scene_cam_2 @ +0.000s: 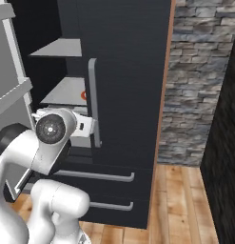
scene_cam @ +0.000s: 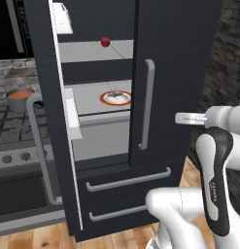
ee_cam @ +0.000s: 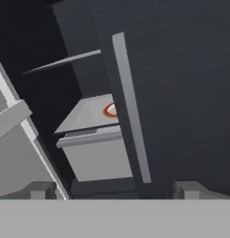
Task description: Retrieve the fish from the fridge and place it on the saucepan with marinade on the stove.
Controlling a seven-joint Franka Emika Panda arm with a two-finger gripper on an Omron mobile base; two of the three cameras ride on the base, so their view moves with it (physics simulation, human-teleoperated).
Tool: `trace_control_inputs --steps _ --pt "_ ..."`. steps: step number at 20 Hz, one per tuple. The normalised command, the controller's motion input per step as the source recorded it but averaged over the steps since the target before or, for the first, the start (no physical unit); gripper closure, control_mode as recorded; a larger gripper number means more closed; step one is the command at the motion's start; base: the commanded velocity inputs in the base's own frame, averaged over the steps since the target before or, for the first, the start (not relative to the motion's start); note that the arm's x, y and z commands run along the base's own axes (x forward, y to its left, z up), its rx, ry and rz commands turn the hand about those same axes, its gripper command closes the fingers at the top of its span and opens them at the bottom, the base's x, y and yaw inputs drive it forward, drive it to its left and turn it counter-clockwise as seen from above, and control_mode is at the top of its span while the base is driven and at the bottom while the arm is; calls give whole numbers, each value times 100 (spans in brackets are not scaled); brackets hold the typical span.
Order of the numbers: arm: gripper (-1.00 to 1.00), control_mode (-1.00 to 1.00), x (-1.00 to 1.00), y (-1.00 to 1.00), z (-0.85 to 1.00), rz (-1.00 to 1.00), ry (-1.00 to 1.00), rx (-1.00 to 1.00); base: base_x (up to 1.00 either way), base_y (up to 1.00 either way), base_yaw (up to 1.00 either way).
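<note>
Before fridge, hand wide open, empty; fish on plate inside; closed right door may block reach.

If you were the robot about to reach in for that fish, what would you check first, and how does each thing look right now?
1. Left fridge door open: ok.
2. Fish in sight, lying on the orange-rimmed plate on the middle shelf: ok.
3. Gripper open and holding nothing: ok.
4. Straight path to the plate: not ok, the closed right door and its handle stand partly in the way.
5. Saucepan with marinade waiting on the stove: ok.
6. Red ball on the upper shelf, away from the plate: ok.
</note>
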Motion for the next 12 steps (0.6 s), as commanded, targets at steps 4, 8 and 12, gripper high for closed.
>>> trace_control_inputs --steps 4,8,12 --pt "-100 -100 10 0 0 0 0 0 0 0 0" --pt "-100 -100 52 0 4 0 12 0 0 0 0" --pt "-100 -100 27 0 8 0 24 0 0 0 0"
